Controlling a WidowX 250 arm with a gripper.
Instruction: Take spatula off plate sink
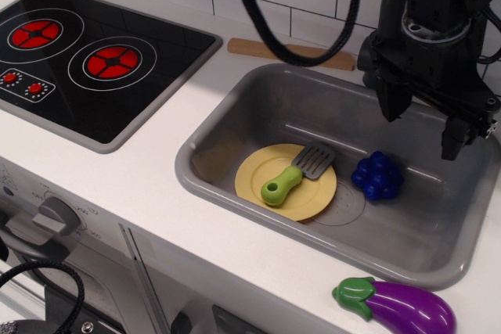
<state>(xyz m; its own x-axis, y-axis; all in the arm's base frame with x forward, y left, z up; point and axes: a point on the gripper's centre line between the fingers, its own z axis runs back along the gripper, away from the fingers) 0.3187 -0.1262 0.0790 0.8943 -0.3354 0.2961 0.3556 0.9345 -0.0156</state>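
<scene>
Spatula (298,171) lying across plate (286,181) in sink (423,232), handle toward 7 o'clock. Gripper (423,127) at 2 o'clock, jaws wide, empty. Risks: nudging grapes (377,175), or dragging plate along.

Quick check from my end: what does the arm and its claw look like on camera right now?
The arm is matte black and blocky, with thick black cables looping off it across the white tiles. The claw has two dark, tapering fingers. No markings are readable.
</scene>
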